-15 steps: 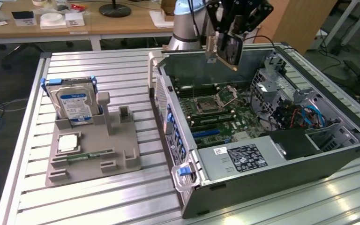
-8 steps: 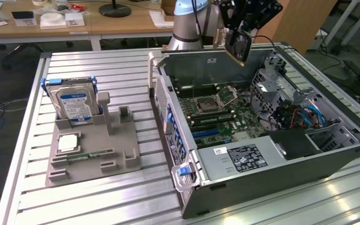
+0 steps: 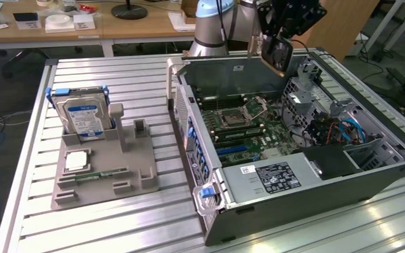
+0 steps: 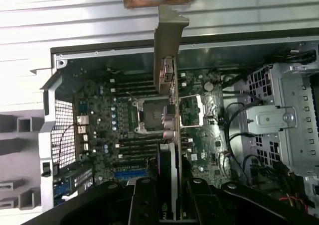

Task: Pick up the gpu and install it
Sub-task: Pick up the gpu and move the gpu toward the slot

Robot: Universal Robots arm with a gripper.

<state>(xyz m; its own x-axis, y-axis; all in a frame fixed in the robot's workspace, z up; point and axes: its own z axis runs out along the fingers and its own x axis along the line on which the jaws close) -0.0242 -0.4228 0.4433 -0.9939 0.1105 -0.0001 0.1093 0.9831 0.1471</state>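
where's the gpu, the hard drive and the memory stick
gpu [image 3: 278, 52], exterior view, on its dark fan face
hard drive [image 3: 83, 117], exterior view, on its blue-white label
memory stick [image 3: 103, 175], exterior view, on its green board

I see slatted table [image 3: 118, 226] | grey fixture [image 3: 135, 176] on it, exterior view's left | hard drive [image 3: 83, 117] upright in fixture | memory stick [image 3: 100, 175] flat on fixture | open computer case [image 3: 308, 205] beside fixture | motherboard [image 3: 241, 129] exposed | power supply [image 3: 273, 176] inside case

Slatted aluminium table [image 3: 118, 79] with grey parts holder [image 3: 128, 158] beside open computer case [image 3: 308, 203] on it.
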